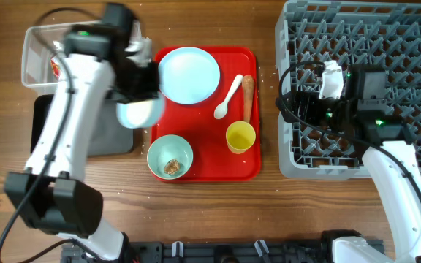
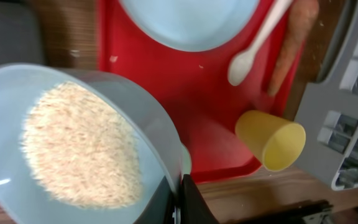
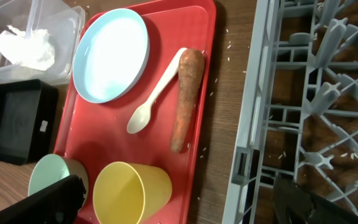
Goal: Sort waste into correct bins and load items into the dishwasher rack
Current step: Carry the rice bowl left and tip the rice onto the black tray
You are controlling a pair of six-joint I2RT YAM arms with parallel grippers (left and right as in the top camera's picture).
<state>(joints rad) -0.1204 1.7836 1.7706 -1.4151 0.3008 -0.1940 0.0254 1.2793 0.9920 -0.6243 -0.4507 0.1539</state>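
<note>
The left pincer (image 2: pixel 179 198) is clamped on the rim of the small white bowl (image 2: pixel 151 134) of rice (image 2: pixel 79 146), at the red tray's (image 1: pixel 203 164) left edge. The carrot stick (image 1: pixel 248 98) lies along the tray's right side. Its long axis runs top to bottom in the overhead view, thick end uppermost. The right pincer (image 3: pixel 182 200) gapes wide over the grey rack's (image 1: pixel 386 44) left part.

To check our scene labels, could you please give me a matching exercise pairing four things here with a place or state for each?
1. white bowl
2. teal bowl
3. crumpled paper
4. carrot stick

A. in the clear tub
B. beside the spoon on the red tray
C. pinched by the left gripper
D. holding a brown lump

Pairs: 1-C, 2-D, 3-A, 4-B
</note>
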